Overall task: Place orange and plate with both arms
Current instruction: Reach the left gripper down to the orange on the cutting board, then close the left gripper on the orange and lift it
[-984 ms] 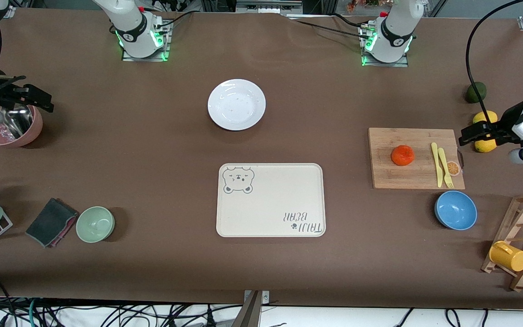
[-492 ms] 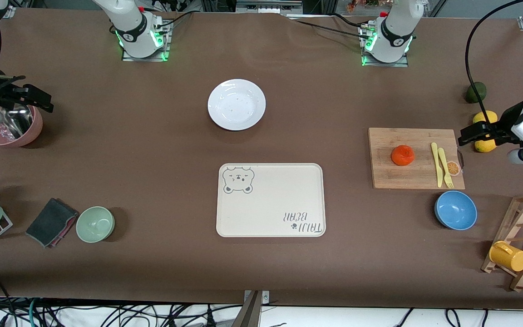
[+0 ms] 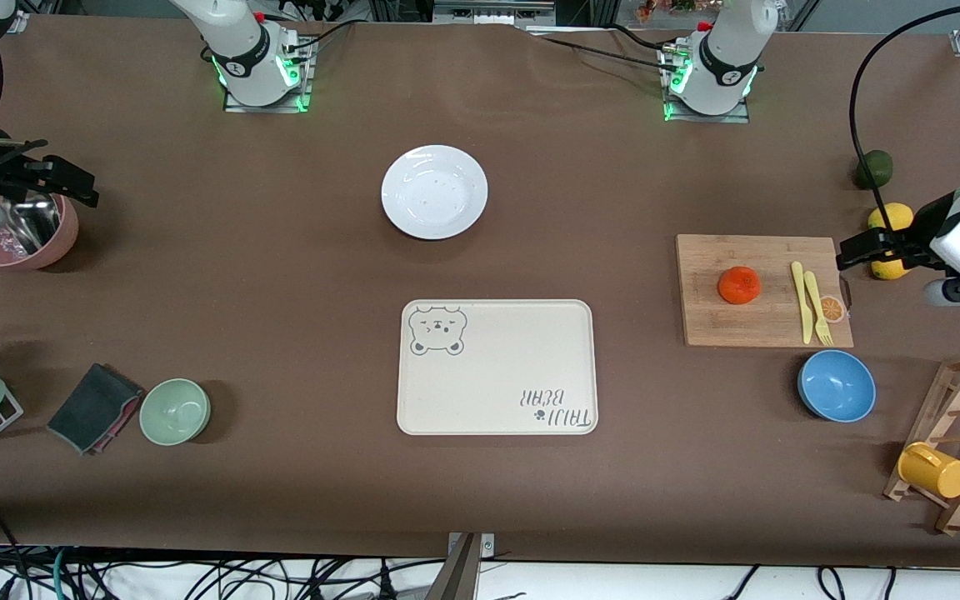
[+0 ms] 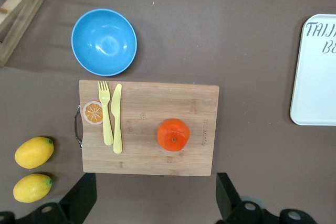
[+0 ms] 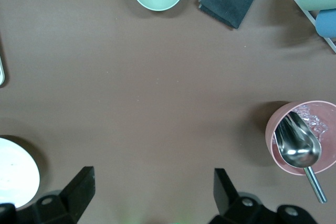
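The orange (image 3: pixel 739 285) lies on a wooden cutting board (image 3: pixel 763 290) toward the left arm's end; it also shows in the left wrist view (image 4: pixel 173 134). The white plate (image 3: pixel 434 192) sits empty on the table between the two arm bases, and its edge shows in the right wrist view (image 5: pixel 16 179). My left gripper (image 3: pixel 863 248) is open and empty, high over the bare table just off the board's edge (image 4: pixel 154 198). My right gripper (image 3: pixel 47 179) is open and empty, high over bare table between the plate and a pink bowl (image 5: pixel 153 190).
A cream bear tray (image 3: pixel 497 367) lies mid-table. A yellow knife and fork (image 3: pixel 809 302) lie on the board. Around it are a blue bowl (image 3: pixel 836 386), lemons (image 3: pixel 890 218), a green fruit (image 3: pixel 873 169) and a rack with a yellow cup (image 3: pixel 934 471). The pink bowl (image 3: pixel 17 231), green bowl (image 3: pixel 175 411) and cloth (image 3: pixel 95 407) are at the right arm's end.
My left gripper has shifted slightly down. The right arm, the orange and the plate have not moved.
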